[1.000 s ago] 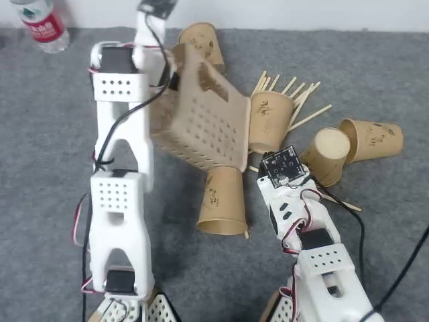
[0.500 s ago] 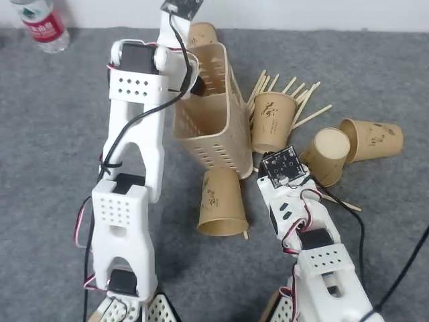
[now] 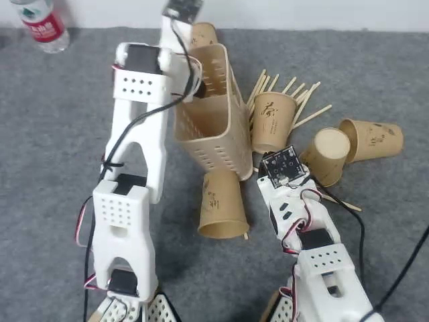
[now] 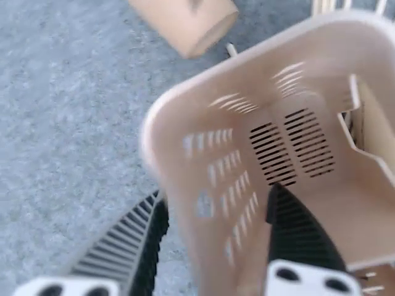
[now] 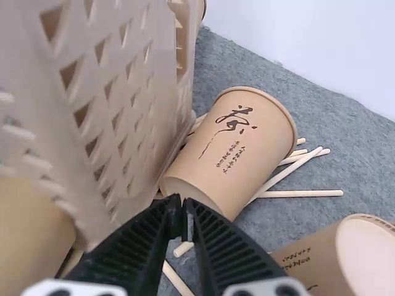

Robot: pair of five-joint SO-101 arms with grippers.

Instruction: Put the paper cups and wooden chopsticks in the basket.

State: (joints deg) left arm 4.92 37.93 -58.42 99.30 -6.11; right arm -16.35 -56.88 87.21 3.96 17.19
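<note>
The left fingers (image 4: 295, 237) are open around the wall of the basket (image 3: 221, 144), the right fingers (image 5: 183, 219) sit closed and empty beside it, and the paper cups (image 3: 271, 121) and wooden chopsticks (image 3: 314, 115) lie outside, next to it.

Basket (image 3: 211, 121): pale beige, walls pierced with rows of slots and diamond holes. 
Paper cups (image 3: 271, 121): kraft brown, dark brush-stroke markings noted. 
Wooden chopsticks (image 3: 305, 97): light, bare wood. 
Table cover (image 3: 47, 168): flecked grey. 
Arms (image 3: 137, 84): white, dotted panels. 
Left gripper (image 4: 216, 203), right gripper (image 5: 184, 213): black, ribbed. 
Bottle (image 3: 41, 23): clear, red label.
</note>
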